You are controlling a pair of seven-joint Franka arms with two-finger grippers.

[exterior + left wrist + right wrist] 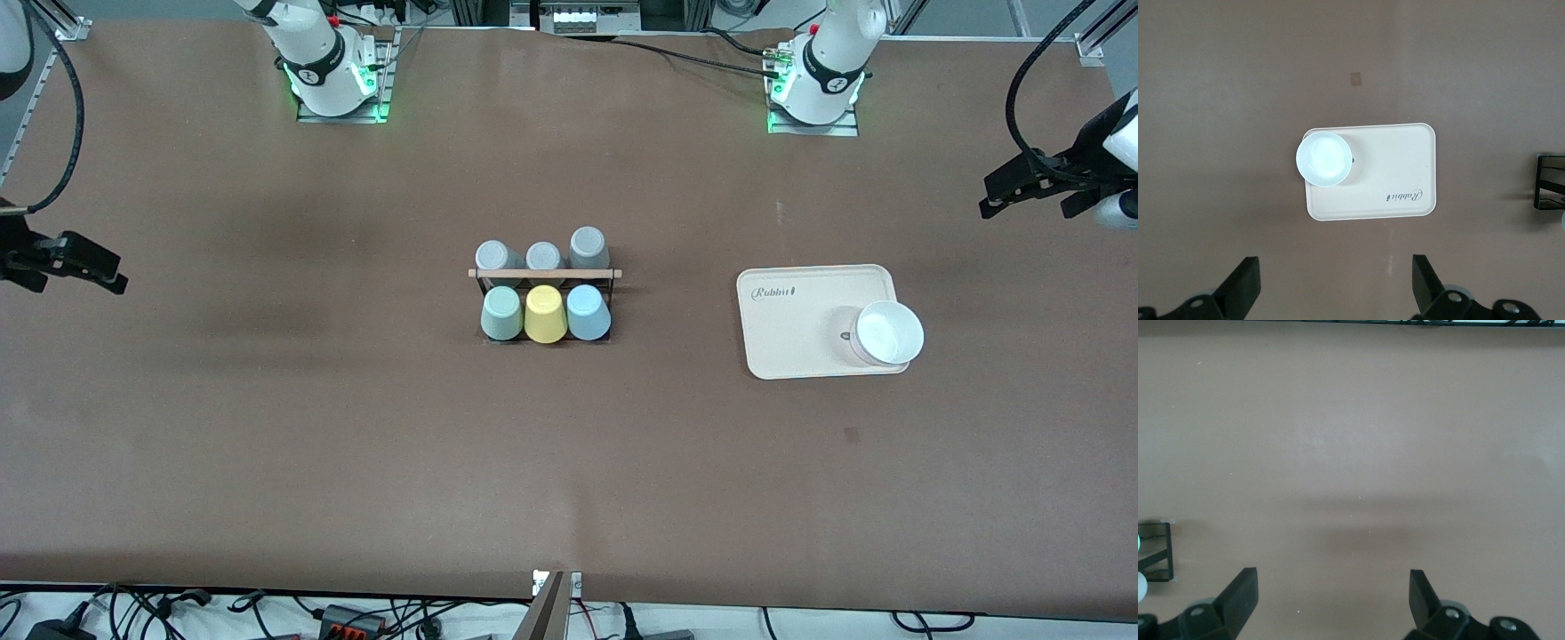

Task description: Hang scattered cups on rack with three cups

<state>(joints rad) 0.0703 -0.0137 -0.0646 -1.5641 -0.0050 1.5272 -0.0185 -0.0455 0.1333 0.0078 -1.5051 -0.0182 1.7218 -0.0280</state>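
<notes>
The rack (613,274), a black wire frame with a light wooden rod on top, stands mid-table. The light blue cup (588,312) and the pale mint green cup (501,313) sit upside down on its nearer row, with a yellow cup (545,314) between them. My left gripper (1003,191) hovers open and empty over the left arm's end of the table (1336,280). My right gripper (102,267) hovers open and empty over the right arm's end (1333,597). An edge of the rack shows in both wrist views (1550,183) (1158,553).
Three grey cups (544,258) fill the rack's row farther from the front camera. A cream tray (791,320) lies toward the left arm's end, with a white bowl (886,334) on its corner; the left wrist view shows the tray (1398,167) and bowl (1324,158) too.
</notes>
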